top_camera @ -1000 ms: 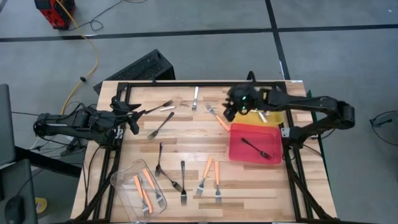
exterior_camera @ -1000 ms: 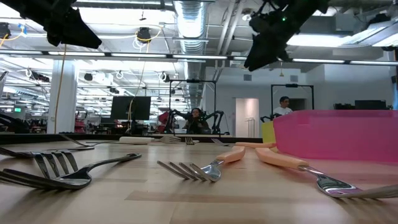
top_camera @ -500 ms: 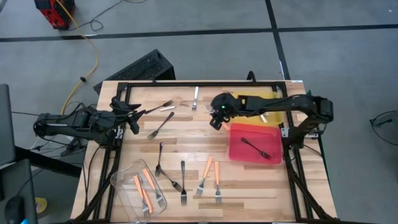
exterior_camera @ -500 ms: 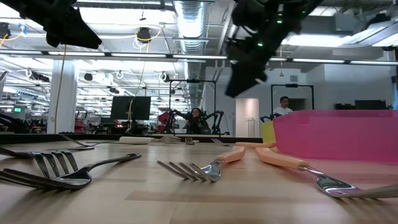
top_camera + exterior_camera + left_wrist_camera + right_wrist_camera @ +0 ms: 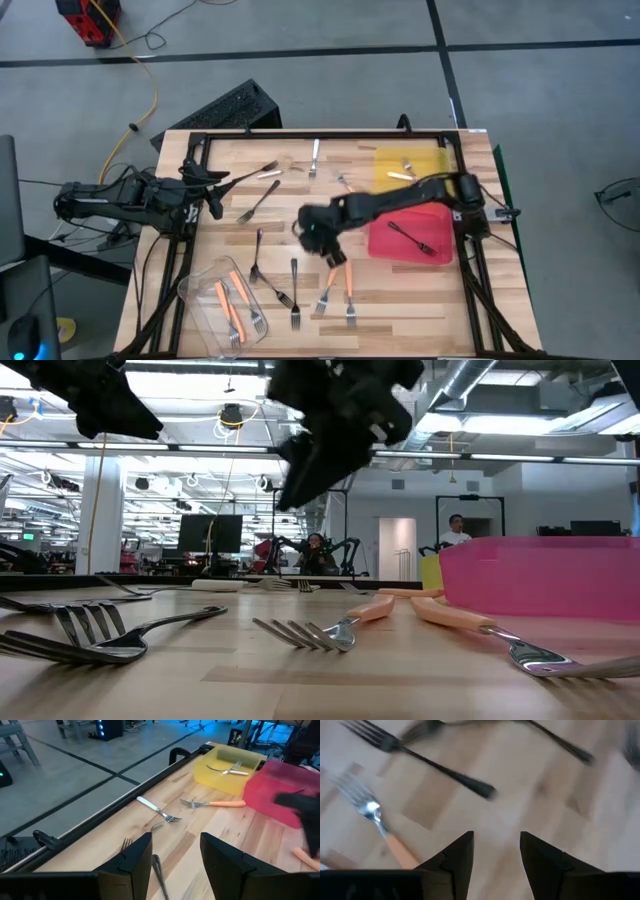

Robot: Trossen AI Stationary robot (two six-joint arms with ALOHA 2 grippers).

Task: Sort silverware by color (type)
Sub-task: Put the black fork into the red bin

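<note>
My right gripper (image 5: pixel 312 232) hangs open and empty above the middle of the table; in its wrist view (image 5: pixel 496 837) two dark forks (image 5: pixel 440 767) and an orange-handled fork (image 5: pixel 382 827) lie on the wood below it. My left gripper (image 5: pixel 215 195) waits open at the table's left, over a dark fork (image 5: pixel 160 870). More dark forks (image 5: pixel 256 255), orange forks (image 5: pixel 330 285) and a white-handled fork (image 5: pixel 314 155) lie flat on the table. One dark fork (image 5: pixel 412 238) lies in the red tray (image 5: pixel 440 225), white forks (image 5: pixel 400 177) in the yellow tray (image 5: pixel 430 160), orange forks (image 5: pixel 228 308) in the clear tub (image 5: pixel 205 285).
The red and yellow trays sit at the table's right side, and the clear tub at the near left corner. A black frame (image 5: pixel 330 135) runs along the table's far edge. The right arm (image 5: pixel 400 200) stretches across the table from the right.
My right gripper has swept from beside the yellow tray at the far right toward the table's left and near edge, and now hangs over the middle of the table. The left arm and the forks have kept still.
</note>
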